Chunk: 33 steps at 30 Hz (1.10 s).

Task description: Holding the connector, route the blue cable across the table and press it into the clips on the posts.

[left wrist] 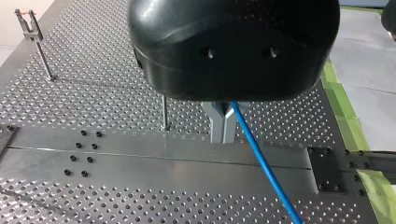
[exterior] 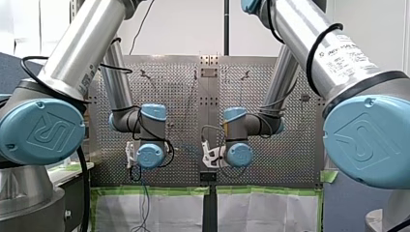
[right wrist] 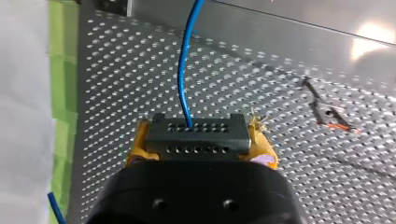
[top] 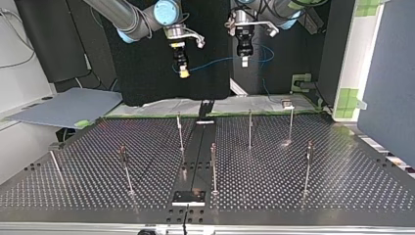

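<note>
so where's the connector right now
The connector is clamped in my right gripper's yellow pads, in the air at the top view's left, with the blue cable leaving it.

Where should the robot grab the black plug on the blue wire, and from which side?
By its two short ends, coming from the back, opposite the side where the blue cable comes out. The connector is a flat block, so those ends give parallel faces, and the cable stays free. The yellow pads sit just so.
</note>
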Each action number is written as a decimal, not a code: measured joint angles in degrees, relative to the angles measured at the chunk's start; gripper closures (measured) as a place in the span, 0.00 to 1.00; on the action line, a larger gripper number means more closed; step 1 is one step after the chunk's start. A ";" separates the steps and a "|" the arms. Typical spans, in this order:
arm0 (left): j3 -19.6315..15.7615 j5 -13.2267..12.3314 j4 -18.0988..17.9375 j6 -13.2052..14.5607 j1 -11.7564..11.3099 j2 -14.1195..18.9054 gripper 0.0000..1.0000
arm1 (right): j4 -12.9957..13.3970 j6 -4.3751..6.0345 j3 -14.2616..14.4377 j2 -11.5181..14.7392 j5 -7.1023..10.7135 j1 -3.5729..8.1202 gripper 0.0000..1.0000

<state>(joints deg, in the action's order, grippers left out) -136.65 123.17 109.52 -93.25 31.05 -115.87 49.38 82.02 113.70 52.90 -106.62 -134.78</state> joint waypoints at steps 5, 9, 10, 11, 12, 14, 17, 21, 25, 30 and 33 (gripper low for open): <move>0.00 0.00 0.00 0.00 0.00 0.00 1.00 | -2.29 0.00 -0.01 -0.02 0.00 0.00 1.00; 0.61 0.61 0.61 0.61 0.59 -0.61 1.00 | -2.72 0.30 -0.33 0.28 0.29 -0.07 1.00; 0.95 0.95 0.94 0.95 0.89 -0.91 1.00 | -2.99 0.70 -0.77 0.72 0.57 -0.16 1.00; 1.52 1.52 1.51 1.47 1.25 -1.12 1.00 | -3.29 1.05 -1.18 1.13 0.75 -0.25 1.00; 2.01 2.01 2.01 1.77 1.45 -1.07 1.00 | -3.64 1.42 -1.60 1.57 0.93 -0.36 1.00; 3.04 3.05 3.03 2.01 1.67 -0.58 1.00 | -4.66 2.38 -2.76 2.72 1.50 -0.65 1.00; 4.76 4.47 4.75 1.88 1.66 0.75 1.00 | -5.55 3.77 -4.43 4.40 2.72 -1.03 1.00; 7.11 6.37 7.10 0.35 1.14 2.98 1.00 | -6.63 5.95 -6.71 6.69 4.85 -1.56 1.00; 8.61 8.54 9.37 -0.34 0.48 5.22 1.00 | -8.11 7.84 -9.38 9.16 6.61 -2.52 1.00; 8.97 10.77 12.29 0.66 -1.59 8.16 1.00 | -9.18 9.48 -10.99 9.97 7.21 -3.45 1.00; 8.87 11.09 13.99 0.87 -3.20 9.87 1.00 | -9.89 11.03 -11.24 10.06 7.27 -3.81 1.00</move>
<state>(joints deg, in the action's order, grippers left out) -127.78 134.27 123.51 -92.38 27.84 -106.00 39.49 93.05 102.46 62.95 -99.35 -138.59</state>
